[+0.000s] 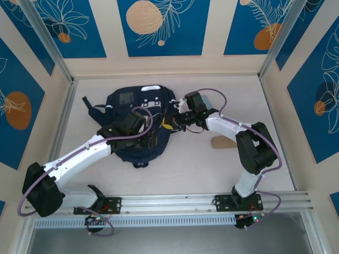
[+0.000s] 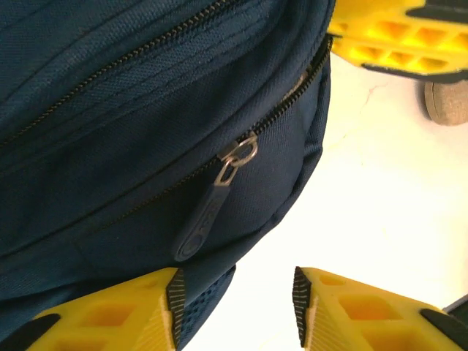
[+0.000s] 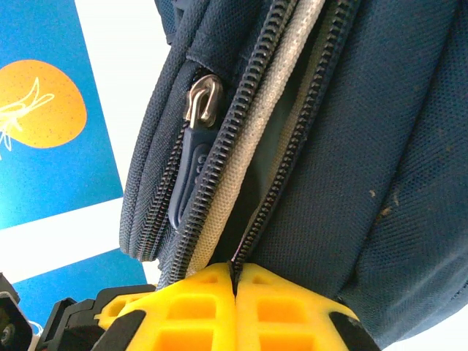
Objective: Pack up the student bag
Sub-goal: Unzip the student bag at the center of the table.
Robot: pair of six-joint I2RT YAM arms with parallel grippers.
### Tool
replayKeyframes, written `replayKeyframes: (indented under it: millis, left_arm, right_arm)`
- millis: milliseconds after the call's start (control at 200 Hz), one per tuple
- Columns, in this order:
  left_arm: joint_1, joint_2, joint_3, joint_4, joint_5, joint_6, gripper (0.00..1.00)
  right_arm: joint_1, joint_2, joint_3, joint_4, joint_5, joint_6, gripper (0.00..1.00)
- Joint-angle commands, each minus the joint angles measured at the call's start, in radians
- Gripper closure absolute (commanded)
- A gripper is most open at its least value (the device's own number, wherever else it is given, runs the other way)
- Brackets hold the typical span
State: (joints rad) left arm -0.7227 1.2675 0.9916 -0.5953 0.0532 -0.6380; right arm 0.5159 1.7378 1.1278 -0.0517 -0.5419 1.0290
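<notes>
Here, woven navy student bag [image 2: 110, 146], toothed zip [image 3: 252, 88]

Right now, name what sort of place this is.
Likely a lab robot test cell: white table fenced by blue panels and aluminium posts, left arm and right arm bolted to a rail, working a student bag.

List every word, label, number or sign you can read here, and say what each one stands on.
No text can be read.
The white patch on the student bag: too small to read.
The zip pull: any marking is blurred.
The wall panels: leaf and circle drawings, no letters.
</notes>
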Motion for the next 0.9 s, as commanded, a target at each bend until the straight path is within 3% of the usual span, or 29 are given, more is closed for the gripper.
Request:
replayKeyframes:
  millis: [0,315,520,720,895]
  left_arm:
    - [-0.008,0.017,-0.005,0.039,-0.038,-0.052,0.58]
    - [-0.007,0.025,-0.034,0.111,-0.08,-0.067,0.64]
    - [-0.007,0.008,-0.001,-0.021,-0.194,-0.043,0.58]
    - [-0.006,0.014,-0.035,0.047,-0.116,-0.087,0.53]
    - [-0.006,0.023,-0.052,0.154,-0.074,-0.102,0.59]
  right_arm:
    - [0.012,-0.006,0.047,0.054,-0.055,0.007,0.93]
    - [0.013,-0.018,0.041,0.052,-0.062,0.005,0.94]
    - [0.013,-0.024,0.035,0.051,-0.059,0.003,0.94]
    - [0.016,-0.019,0.036,0.055,-0.058,0.009,0.94]
    - [0.019,-0.021,0.038,0.052,-0.062,0.006,0.95]
